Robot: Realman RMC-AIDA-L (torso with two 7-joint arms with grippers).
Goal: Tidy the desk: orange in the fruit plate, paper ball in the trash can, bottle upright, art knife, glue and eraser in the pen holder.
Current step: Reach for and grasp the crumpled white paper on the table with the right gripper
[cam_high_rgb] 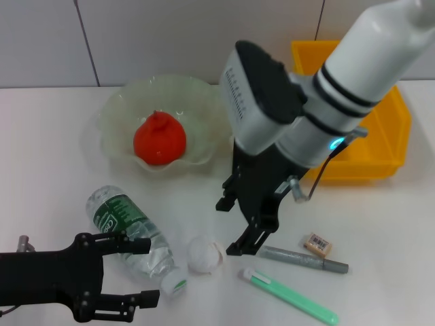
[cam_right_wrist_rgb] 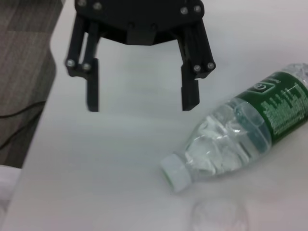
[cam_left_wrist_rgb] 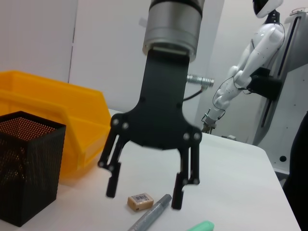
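Nearest the body, find the left gripper [cam_high_rgb: 136, 270], fingers spread on nothing, beside the cap end of the bottle [cam_high_rgb: 129, 231] lying on its side. Just beyond, see the paper ball [cam_high_rgb: 204, 255] on the table [cam_high_rgb: 54, 176], with the right gripper [cam_high_rgb: 231, 227] close above and beside it, fingers apart and empty. Farther back, count the orange [cam_high_rgb: 159, 139] done, sitting in the fruit plate [cam_high_rgb: 115, 109]. Judge the paper ball the step in hand: lower squarely over it, close gently, then carry to the trash can [cam_high_rgb: 394, 136] far right.
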